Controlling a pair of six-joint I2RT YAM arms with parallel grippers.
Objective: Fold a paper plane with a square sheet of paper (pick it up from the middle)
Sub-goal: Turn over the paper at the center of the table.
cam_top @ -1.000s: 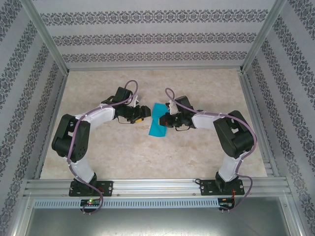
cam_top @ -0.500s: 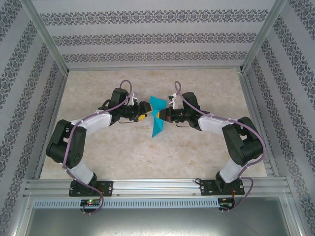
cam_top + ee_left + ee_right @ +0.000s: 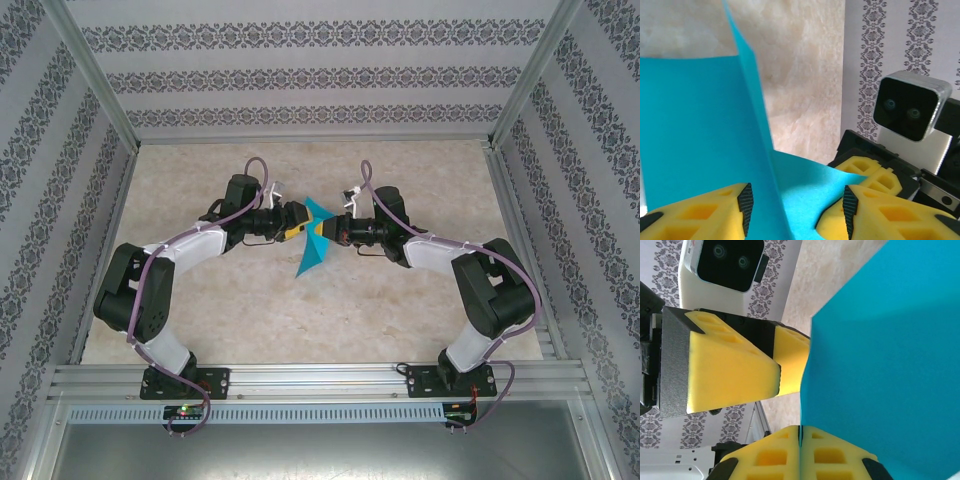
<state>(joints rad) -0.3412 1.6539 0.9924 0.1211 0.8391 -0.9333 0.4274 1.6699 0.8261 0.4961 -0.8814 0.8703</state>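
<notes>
Teal-blue square sheet of paper (image 3: 314,246), creased, hangs above the mottled table (image 3: 240,310), mid-workspace. Right gripper (image 3: 800,434) is clamped tight on its edge. Left gripper (image 3: 797,207) straddles a raised fold, fingers parted, possibly not touching.

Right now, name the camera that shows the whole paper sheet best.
Top external: the entire paper sheet appears, creased and held aloft. Left wrist shows an upright fold inside the open left pincer; right wrist shows one broad face, its edge clamped in the right pincer.
</notes>
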